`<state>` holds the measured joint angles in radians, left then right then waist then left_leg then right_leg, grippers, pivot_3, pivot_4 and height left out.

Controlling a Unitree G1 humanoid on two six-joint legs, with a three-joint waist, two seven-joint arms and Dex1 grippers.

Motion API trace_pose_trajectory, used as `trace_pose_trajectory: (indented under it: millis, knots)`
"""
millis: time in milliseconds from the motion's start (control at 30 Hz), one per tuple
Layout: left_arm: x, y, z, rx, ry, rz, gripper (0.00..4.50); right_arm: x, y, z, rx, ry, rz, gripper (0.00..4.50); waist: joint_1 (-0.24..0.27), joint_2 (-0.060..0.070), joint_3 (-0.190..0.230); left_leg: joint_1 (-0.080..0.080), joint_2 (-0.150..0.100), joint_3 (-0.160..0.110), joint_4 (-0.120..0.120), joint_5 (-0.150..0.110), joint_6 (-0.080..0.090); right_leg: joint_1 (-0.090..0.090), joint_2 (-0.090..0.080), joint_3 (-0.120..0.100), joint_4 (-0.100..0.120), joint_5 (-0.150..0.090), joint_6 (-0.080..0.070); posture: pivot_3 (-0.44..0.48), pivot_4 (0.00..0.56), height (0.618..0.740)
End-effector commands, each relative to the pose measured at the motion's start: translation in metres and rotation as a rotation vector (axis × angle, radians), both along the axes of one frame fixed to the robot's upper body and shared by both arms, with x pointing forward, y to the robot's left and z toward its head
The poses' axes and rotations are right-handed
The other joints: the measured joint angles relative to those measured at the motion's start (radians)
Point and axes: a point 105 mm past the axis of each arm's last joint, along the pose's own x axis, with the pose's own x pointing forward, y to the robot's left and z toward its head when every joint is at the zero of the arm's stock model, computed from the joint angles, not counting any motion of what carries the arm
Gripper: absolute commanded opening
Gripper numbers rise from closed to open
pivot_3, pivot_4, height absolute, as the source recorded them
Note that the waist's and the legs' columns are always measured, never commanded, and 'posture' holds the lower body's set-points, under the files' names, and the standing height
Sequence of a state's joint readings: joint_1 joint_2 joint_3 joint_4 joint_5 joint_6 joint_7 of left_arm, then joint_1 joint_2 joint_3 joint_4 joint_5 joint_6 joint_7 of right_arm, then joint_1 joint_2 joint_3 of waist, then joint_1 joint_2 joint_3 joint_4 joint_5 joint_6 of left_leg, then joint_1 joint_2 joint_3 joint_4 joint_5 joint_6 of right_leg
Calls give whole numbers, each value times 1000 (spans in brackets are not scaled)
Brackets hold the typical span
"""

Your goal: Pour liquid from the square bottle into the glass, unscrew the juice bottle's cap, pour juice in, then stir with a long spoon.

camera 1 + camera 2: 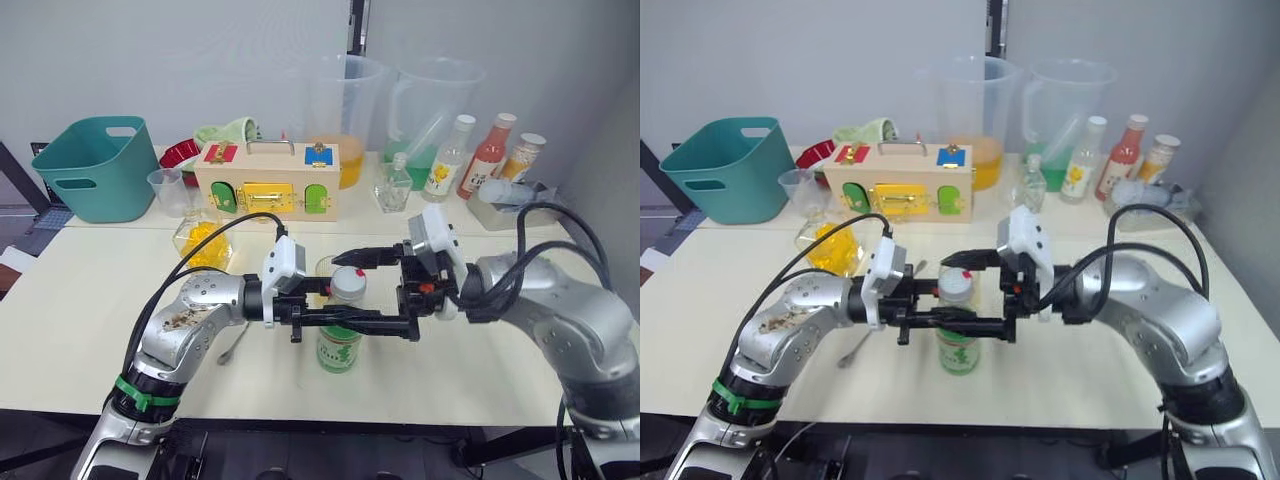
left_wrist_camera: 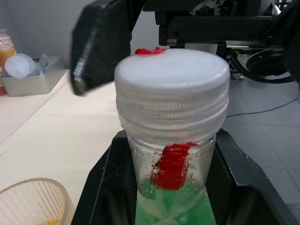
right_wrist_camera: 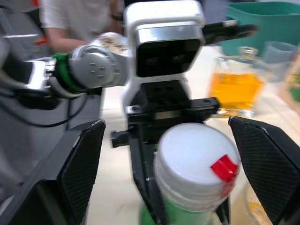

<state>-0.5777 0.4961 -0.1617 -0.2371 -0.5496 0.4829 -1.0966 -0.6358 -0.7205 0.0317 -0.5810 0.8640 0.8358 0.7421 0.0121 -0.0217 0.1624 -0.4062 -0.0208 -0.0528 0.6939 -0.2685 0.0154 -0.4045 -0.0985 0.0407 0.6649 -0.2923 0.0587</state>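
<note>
Juice bottle (image 1: 339, 350) standing upright on the table (image 1: 60, 330), near its front edge, between the two arms. Filled with green juice (image 2: 187, 206) up to the shoulder; white cap (image 1: 348, 282) fully seated, a red mark (image 3: 223, 166) on its top edge and a red strip on the neck beneath.

Left gripper (image 2: 173, 201) clamped on the bottle just under the cap's collar, one black finger on each side of the neck, the bottle's base on the table. Right gripper (image 3: 176, 154) spread wide, its fingers standing either side of the cap and clear of it; no contact visible.

Glass (image 1: 325, 268) just behind the bottle, close beside it, a trace of yellow at the bottom in the left wrist view. Square bottle (image 1: 203, 240) well apart, toward the back on the robot's left, part full of yellow liquid. Long spoon (image 1: 235, 345) flat on the table beside the left forearm.

Handling, by judgement:
- Bottle: thin clear plastic, likely to dent under a hard squeeze low down; stiffer at the neck, so the present hold looks well placed. Nearly full, therefore fairly heavy and prone to slop once opened.
- Cap: small, rigid, ribbed round the side. Best taken across the ribs, fingers square to the rim and centred; the smooth top offers nothing.
- Risks: bottle turning inside the left grip under the twisting load; cap slipping if pinched off-centre; glass near enough to be knocked.
</note>
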Motion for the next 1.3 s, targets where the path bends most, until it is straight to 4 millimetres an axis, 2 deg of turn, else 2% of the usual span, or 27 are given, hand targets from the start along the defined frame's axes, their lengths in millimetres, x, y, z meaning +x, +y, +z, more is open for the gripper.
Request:
trace_pose_trajectory:
  millis: [33,133,233,400,433,567,700,900,1000,1100,1167,1233,1300]
  knots:
    - [-6,-8,-4,9,13,-59,1472,-5,-3,8,41,-10,-65,4481,0,0,0,0,0,0,0,0,0,0,0,0,0,0,0,0,150,740]
    - [-5,-9,-4,9,13,-65,1472,-6,-5,7,54,10,-101,4481,0,0,0,0,0,0,0,0,0,1,0,0,0,0,0,0,150,740]
    - [-3,-11,-4,8,11,-67,1472,-6,-7,5,48,26,-128,3698,1,0,0,0,0,0,0,0,0,1,0,-1,0,0,0,0,150,740]
    - [-1,-11,-4,6,5,-62,1472,-8,-7,3,45,32,-116,1909,0,0,0,1,-1,0,0,0,1,1,0,-1,0,0,0,0,150,740]
    - [0,-11,-4,5,3,-58,1472,-8,-7,3,41,34,-100,1699,0,0,0,1,-1,0,0,0,1,1,0,-1,0,0,0,0,150,740]
    - [1,-10,-4,4,0,-39,1472,-6,-4,1,35,43,-3,1689,0,0,0,1,-2,0,0,0,1,2,0,-1,0,0,0,0,150,740]
    - [-2,-8,-3,8,-1,-28,1472,-7,8,-1,-2,13,234,1689,-5,0,0,2,-2,1,0,0,1,2,1,0,-1,0,0,0,150,740]
    - [-7,-3,-3,13,5,-2,1472,5,28,-18,-197,-121,617,1689,-26,0,0,3,0,1,0,0,1,2,3,0,0,0,0,0,150,740]
    - [-9,-2,-3,12,-1,11,1472,19,34,-4,-231,-153,722,1689,-31,0,0,4,1,1,0,0,0,3,4,0,0,0,0,0,150,740]
    - [-11,-2,-7,16,-1,19,1472,33,37,3,-279,-149,732,1689,-37,0,0,4,2,1,-1,1,-1,1,4,0,1,0,-1,0,150,740]
    - [-12,-1,-9,18,-2,25,1472,34,34,6,-292,-144,736,1689,-34,0,0,5,3,0,-1,1,-1,1,3,0,2,1,-1,0,150,740]
    - [-12,-2,-10,16,-2,30,1472,32,29,12,-287,-119,742,2706,-30,0,0,5,3,0,-1,1,-2,2,2,0,1,1,-1,0,150,740]
    - [-12,-2,-10,13,-2,32,1472,29,23,19,-256,-75,735,3352,-27,0,0,5,3,0,-1,1,-2,1,2,0,1,1,-1,0,150,740]
